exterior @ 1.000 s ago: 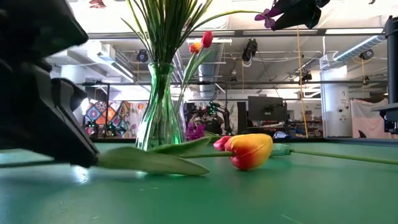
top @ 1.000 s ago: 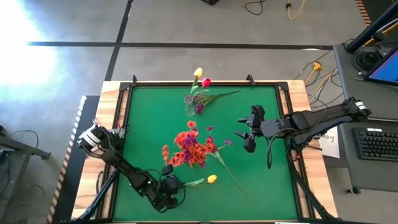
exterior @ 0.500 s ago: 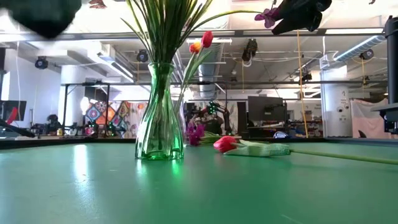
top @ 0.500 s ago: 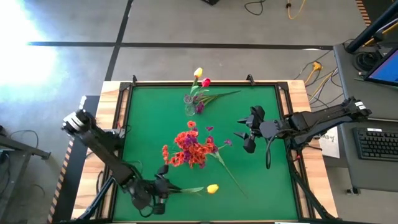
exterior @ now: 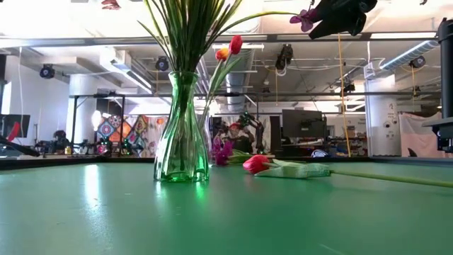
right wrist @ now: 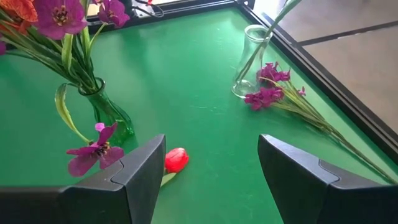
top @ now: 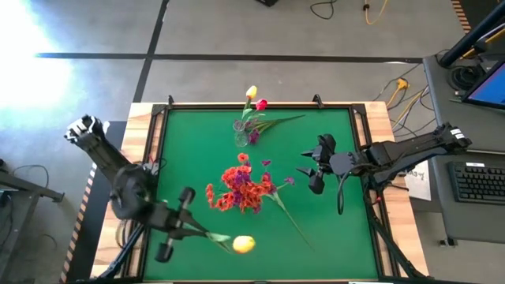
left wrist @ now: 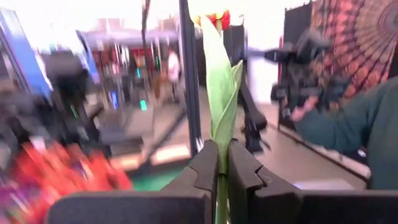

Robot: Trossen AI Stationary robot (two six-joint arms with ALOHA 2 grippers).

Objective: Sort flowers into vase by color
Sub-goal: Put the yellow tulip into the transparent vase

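My left gripper (top: 188, 223) is raised over the table's near left part, shut on a yellow tulip (top: 243, 244). In the left wrist view its bloom (left wrist: 215, 18) stands out beyond the gripper (left wrist: 222, 149). The small clear vase (top: 240, 131) stands near the far edge with a yellow and a pink-red tulip in it. A purple spray (right wrist: 268, 93) lies at its foot. A larger glass vase (exterior: 180, 127) at mid-table holds orange-red and purple sprays (top: 243, 188). A pink-red tulip (right wrist: 176, 160) lies on the cloth. My right gripper (top: 310, 176) hangs open right of the bouquet, touching nothing. My left gripper pinches the yellow tulip's green stem and leaf base (left wrist: 219, 138) between its two fingers (left wrist: 205, 163), at the end far from the bloom. The tulip is lifted clear of the table. Its stem reaches out past the fingertips toward the table's right, bloom at the free end.
One purple bloom (right wrist: 93, 152) of the bouquet arches out close to my right gripper's finger. The lying tulip's long stem (top: 292, 225) runs toward the near right. A raised dark frame (top: 260, 106) borders the green table. Bare cloth (top: 331, 229) lies at the near right.
My left gripper, shut on the yellow tulip's stem, has risen from the near edge of the table and swung toward the left. The tulip has been lifted clear of the cloth and has left the low view. The right arm has kept still.
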